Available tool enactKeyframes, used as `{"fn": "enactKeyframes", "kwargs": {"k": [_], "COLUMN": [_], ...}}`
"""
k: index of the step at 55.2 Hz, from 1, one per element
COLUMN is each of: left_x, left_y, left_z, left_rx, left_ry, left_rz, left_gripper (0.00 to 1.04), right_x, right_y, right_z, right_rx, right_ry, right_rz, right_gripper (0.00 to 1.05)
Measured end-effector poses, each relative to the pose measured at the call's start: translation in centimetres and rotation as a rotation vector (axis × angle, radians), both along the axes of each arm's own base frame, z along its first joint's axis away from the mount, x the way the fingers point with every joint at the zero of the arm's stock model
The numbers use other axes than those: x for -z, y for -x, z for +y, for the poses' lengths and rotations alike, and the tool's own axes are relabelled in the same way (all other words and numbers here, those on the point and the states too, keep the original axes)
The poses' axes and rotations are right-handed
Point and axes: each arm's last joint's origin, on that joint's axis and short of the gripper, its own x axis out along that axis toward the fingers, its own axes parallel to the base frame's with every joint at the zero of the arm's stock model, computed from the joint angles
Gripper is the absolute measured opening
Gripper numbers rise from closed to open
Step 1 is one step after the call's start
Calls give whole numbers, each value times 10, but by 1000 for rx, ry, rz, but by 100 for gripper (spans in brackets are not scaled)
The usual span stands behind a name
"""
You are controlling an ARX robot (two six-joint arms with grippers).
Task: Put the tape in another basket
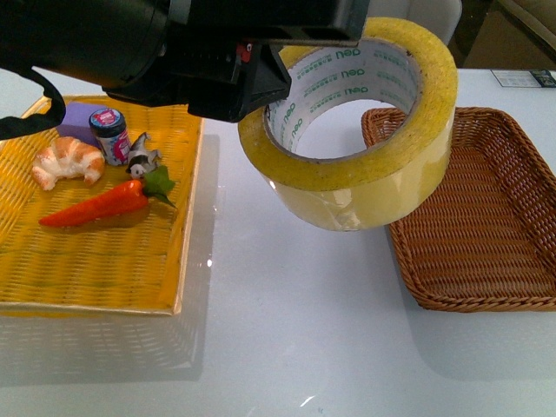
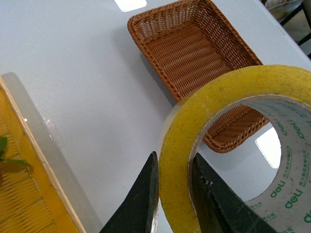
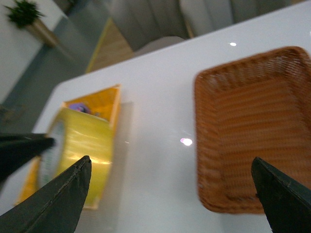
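The tape (image 1: 365, 187), a wide yellowish roll with a white core and green lettering, hangs in the air over the white table between the yellow tray and the brown wicker basket (image 1: 486, 217). My left gripper (image 1: 265, 91) is shut on it. In the left wrist view its two black fingers pinch the roll's wall, one inside and one outside (image 2: 175, 160). There the tape (image 2: 228, 87) overlaps the near corner of the basket (image 2: 189, 46), whose floor is bare. My right gripper (image 3: 170, 162) stands open above the table, with the tape (image 3: 87, 141) to one side and the basket (image 3: 252, 121) to the other.
The flat yellow woven tray (image 1: 104, 261) on the left holds a croissant (image 1: 68, 161), a carrot (image 1: 100, 204), a small jar (image 1: 110, 135), a purple block (image 1: 78, 117) and a small figure (image 1: 142, 156). White table (image 1: 287, 330) lies between tray and basket.
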Motion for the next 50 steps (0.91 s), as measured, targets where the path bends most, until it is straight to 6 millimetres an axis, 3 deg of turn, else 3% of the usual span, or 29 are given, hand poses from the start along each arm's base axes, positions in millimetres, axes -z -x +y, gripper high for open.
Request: {"fn": "enactKeyframes", "kwargs": {"k": [7, 23, 50], "left_x": [-9, -16, -18], "left_y": [-1, 0, -1], "left_z": [-6, -14, -18], "left_rx": [8, 25, 31], "left_ry": [10, 22, 37], "left_rz": [-11, -20, -11], "left_gripper": [14, 14, 14], "right_x": [1, 16, 38], "right_y": [-18, -33, -47], "right_z": [17, 39, 55], "right_rx": [-82, -182, -207], "right_ry": [-138, -357, -433], "right_rz": [-15, 22, 129], "right_gripper": [96, 96, 96]}}
